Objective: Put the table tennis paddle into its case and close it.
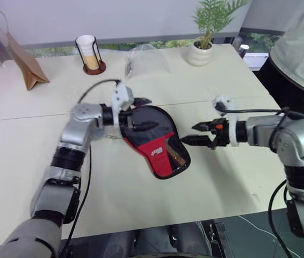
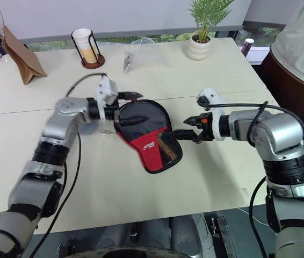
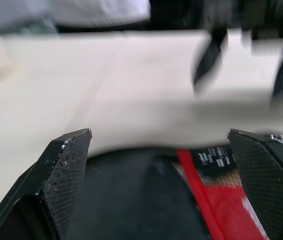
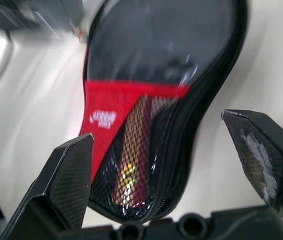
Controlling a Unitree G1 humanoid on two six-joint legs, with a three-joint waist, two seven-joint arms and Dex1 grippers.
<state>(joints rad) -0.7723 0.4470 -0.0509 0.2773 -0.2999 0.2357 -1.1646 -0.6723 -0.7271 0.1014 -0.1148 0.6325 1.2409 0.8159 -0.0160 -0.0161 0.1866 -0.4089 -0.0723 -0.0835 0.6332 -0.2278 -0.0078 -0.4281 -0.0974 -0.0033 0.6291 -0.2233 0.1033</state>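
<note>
Case [image 2: 149, 137] lies mid-table, paddle handle visible through its mesh. My left gripper [image 1: 139, 114] is wide over the round end, my right gripper [image 2: 187, 129] wide beside the narrow end. Risk: an off-centre nudge slides the case, missing the zip.

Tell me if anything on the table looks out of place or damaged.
Nothing stands out. The case lies flat on the table between the open left gripper and open right gripper. The cup holder, paper bag and potted plant stand upright.
</note>
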